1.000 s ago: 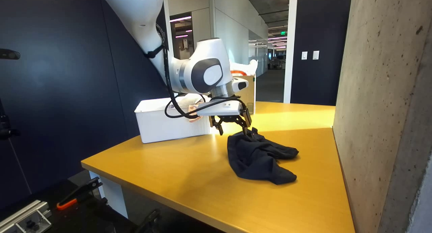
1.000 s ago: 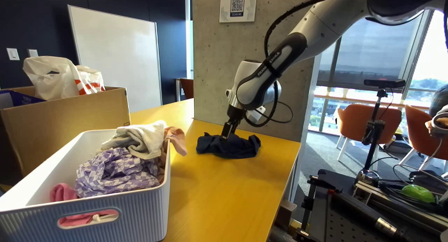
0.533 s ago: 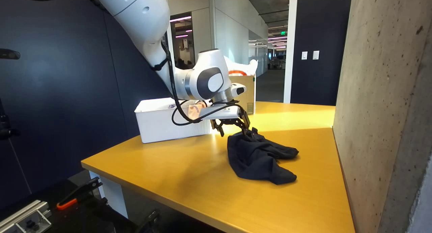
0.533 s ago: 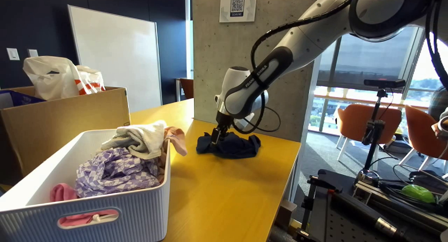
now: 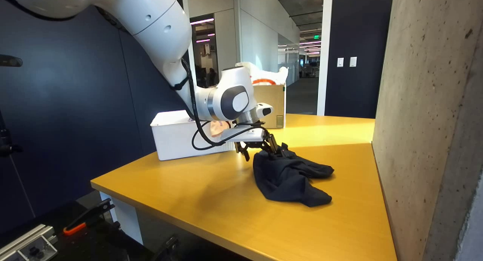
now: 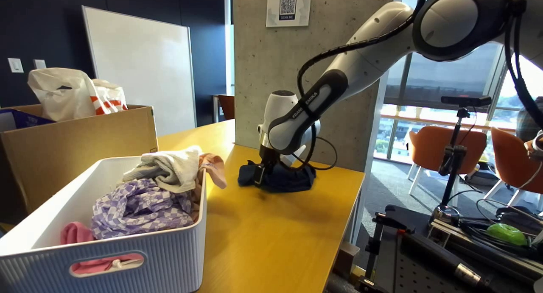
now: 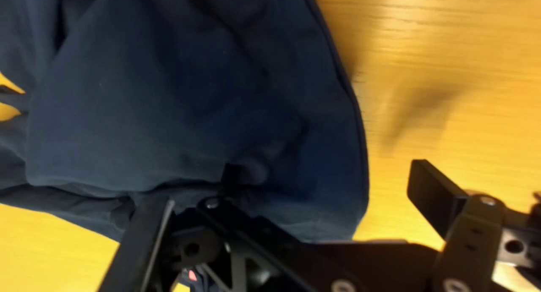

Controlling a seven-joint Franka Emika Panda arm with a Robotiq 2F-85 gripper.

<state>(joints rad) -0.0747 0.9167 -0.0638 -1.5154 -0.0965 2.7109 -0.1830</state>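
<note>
"What's biggest around the gripper [image 5: 260, 154]?"

"The concrete pillar [image 6: 254, 81], behind it in an exterior view. Next, the yellow table [image 5: 211, 204] beneath it."

"Then?"

"The white arm [image 6: 371, 66] above it, lettered 'FRAN… EMIKA', the middle hidden. Well left of the gripper in an exterior view come a cardboard box [image 6: 89, 136], then a white bin [image 6: 169, 259] holding cloths [image 6: 140, 208]."

"And the dark cloth [image 5: 290, 174]?"

"Crumpled on the table, under one side of the gripper."

"Other writing?"

"A poster [image 6: 288, 9] on the pillar, above the gripper: 'SCAN ME' beneath a QR code [image 6: 288, 4], smaller lines illegible."

"The gripper itself?"

"Its fingers [image 7: 432, 199] stand wide apart, one at the cloth, the other past its edge over the table; whether the first touches, I can't tell."
</note>
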